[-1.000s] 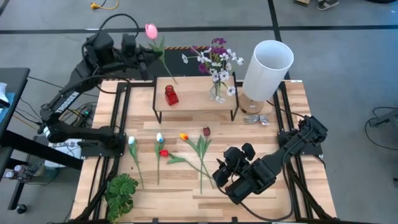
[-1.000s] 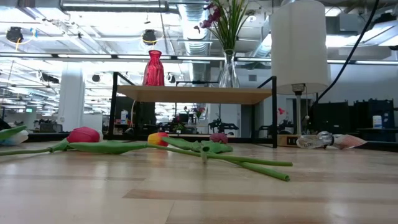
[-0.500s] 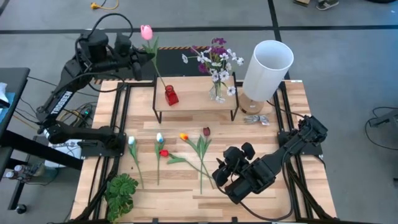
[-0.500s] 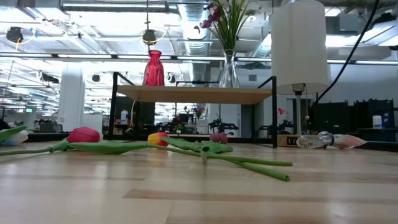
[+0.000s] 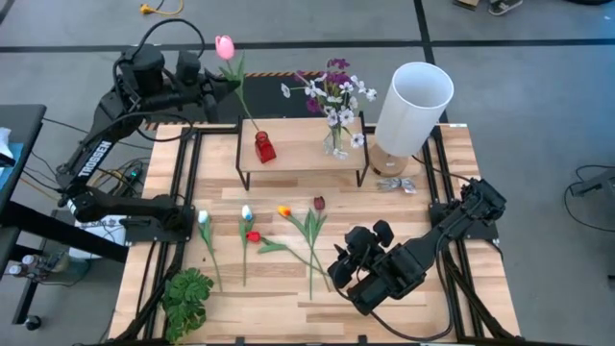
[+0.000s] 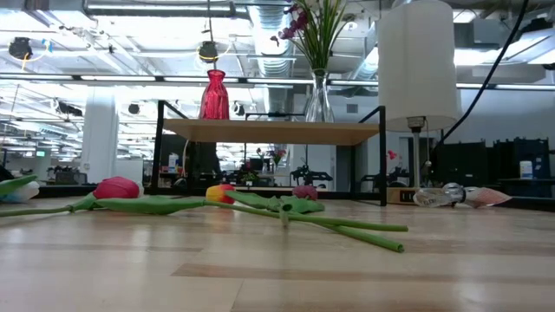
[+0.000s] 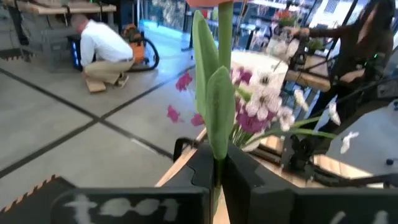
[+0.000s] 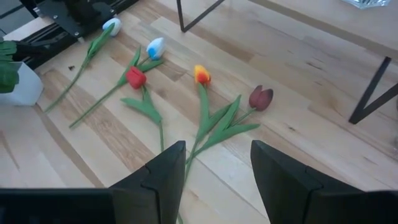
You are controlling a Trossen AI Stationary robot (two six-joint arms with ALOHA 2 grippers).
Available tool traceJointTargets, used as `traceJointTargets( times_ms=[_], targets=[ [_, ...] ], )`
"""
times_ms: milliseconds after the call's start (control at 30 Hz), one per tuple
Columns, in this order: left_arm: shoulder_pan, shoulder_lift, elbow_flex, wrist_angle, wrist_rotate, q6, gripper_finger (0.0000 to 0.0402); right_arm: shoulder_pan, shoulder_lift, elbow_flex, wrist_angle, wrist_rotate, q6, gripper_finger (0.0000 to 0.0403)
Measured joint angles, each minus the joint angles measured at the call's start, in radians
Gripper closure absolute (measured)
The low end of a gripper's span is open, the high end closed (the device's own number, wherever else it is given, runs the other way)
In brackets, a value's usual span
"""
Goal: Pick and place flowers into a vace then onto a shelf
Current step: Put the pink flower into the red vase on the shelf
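Note:
My left gripper (image 5: 229,88) is shut on a pink tulip (image 5: 225,45) above the table's far left corner. The tulip's stem runs down to the mouth of a red vase (image 5: 263,146) on the shelf (image 5: 303,159); whether its end is inside, I cannot tell. A clear vase (image 5: 336,142) on the shelf holds purple and white blossoms (image 5: 334,91). Several tulips lie flat on the table: white (image 5: 203,217), pale blue (image 5: 246,211), red (image 5: 253,235), orange (image 5: 283,210), maroon (image 5: 319,203). My right gripper (image 8: 214,180) hangs open above the table, to the right of them. My left gripper pinches the pink tulip's green stem (image 7: 218,163) between its two fingers (image 7: 200,167), just below the leaves (image 7: 219,106). The fingers reach about level from the table's left side and lie across the stem. The tulip stands nearly upright, head up, lifted off the table.
A tall white lamp (image 5: 413,96) stands at the shelf's right end, with crumpled clear wrap (image 5: 394,184) at its foot. A green leafy plant (image 5: 187,300) sits at the near left corner. A person crouches on the floor (image 7: 102,46) beyond the table.
My left gripper has tipped the pink tulip more upright. The flower head has shifted a little toward the left, and the stem's lower end has swung from over the shelf, right of the red vase, to the vase's mouth. My right gripper has kept still.

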Motion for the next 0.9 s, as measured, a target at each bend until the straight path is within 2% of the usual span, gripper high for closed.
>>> traceJointTargets(
  times_ms=[500,900],
  targets=[
    [-0.060,0.093,-0.007,-0.084,-0.071,0.073,0.0401,-0.013,-0.001,-0.015,0.001,0.001,0.026,0.0230],
    [-0.104,0.162,-0.008,-0.126,-0.175,0.116,0.0401,-0.011,-0.002,-0.035,0.002,0.000,0.069,0.0230]
  ],
)
